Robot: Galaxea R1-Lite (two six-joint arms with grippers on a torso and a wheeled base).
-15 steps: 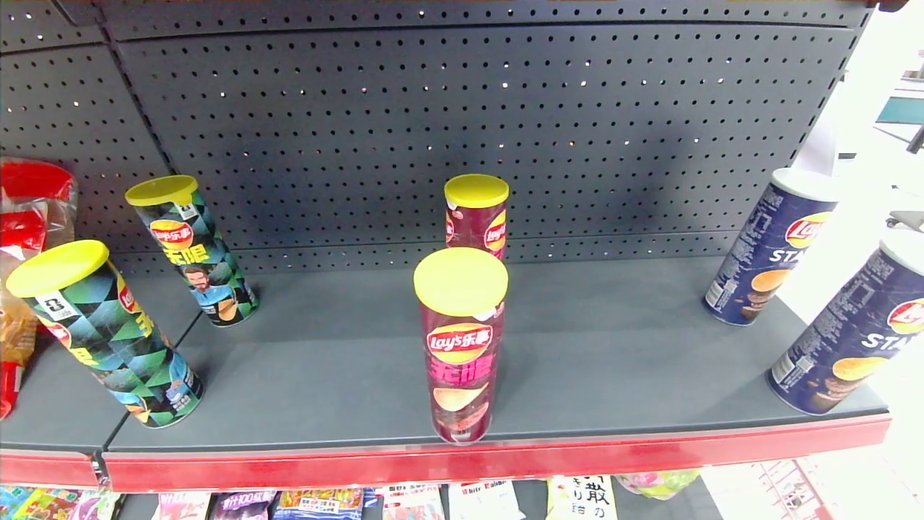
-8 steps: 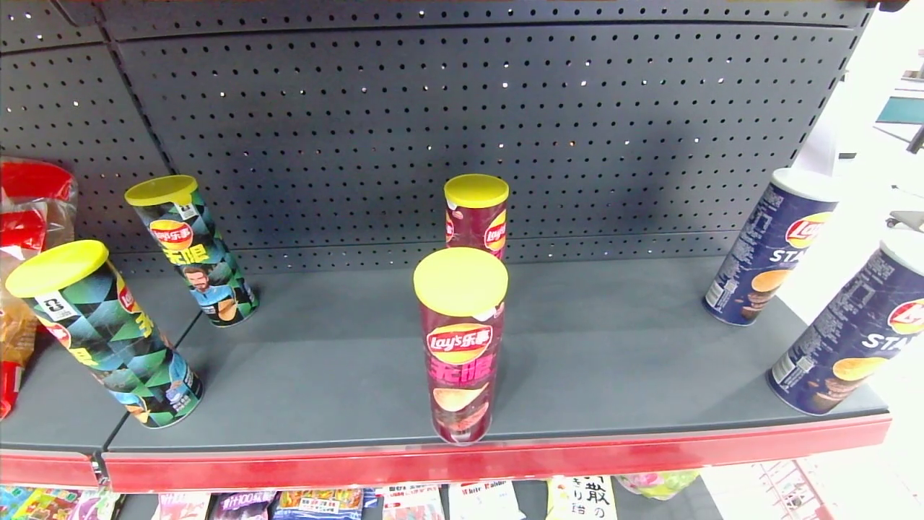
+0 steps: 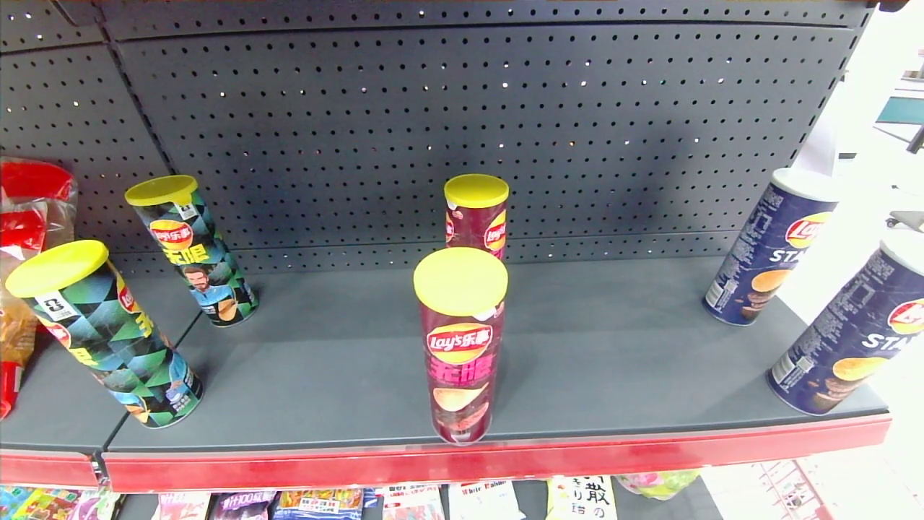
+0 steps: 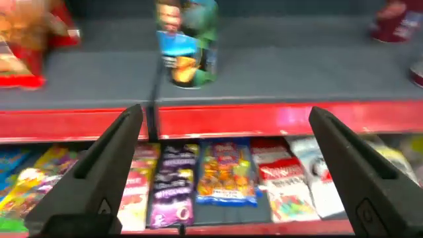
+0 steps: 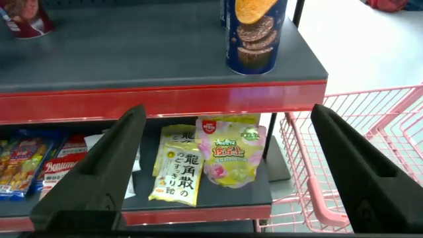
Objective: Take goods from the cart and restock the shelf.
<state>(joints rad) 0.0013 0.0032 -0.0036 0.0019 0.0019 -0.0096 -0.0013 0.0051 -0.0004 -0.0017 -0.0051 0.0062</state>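
The left gripper [image 4: 225, 116] and right gripper [image 5: 228, 112] hang wide and empty before the red-edged grey metal shelf [image 3: 289, 462]; the pink wire cart [image 5: 344, 165] stands near the right one. Farther in, a maroon yellow-lidded crisp tube [image 3: 462, 347] stands upright; seemingly fetching comes next, calling for a reach into the cart.
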